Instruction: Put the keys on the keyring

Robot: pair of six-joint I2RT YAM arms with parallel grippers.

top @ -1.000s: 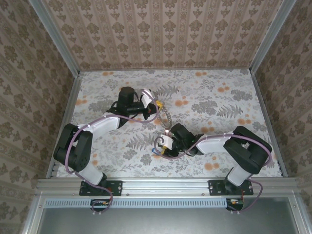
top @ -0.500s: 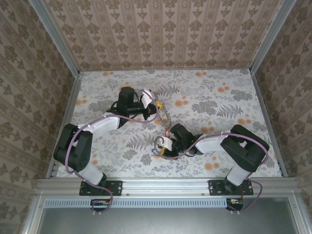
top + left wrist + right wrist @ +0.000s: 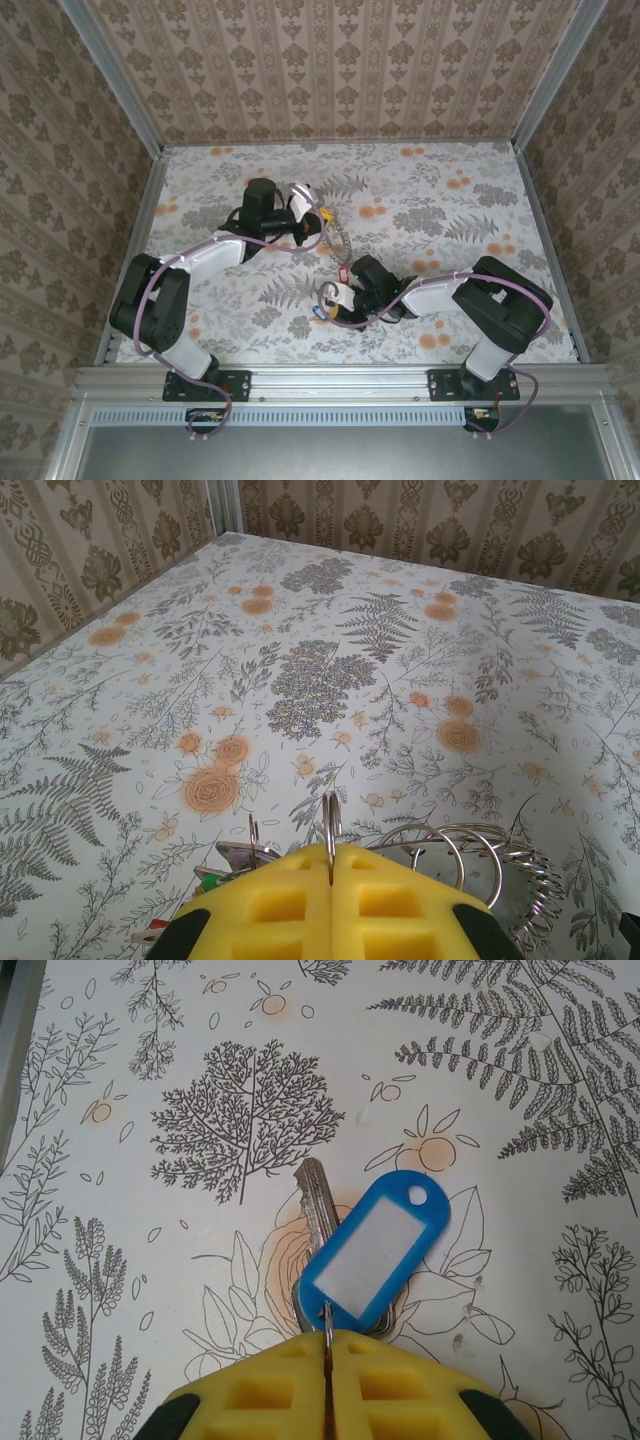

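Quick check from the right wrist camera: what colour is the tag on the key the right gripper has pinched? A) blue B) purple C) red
A: the right gripper is shut on the small ring of a key that carries a blue tag.
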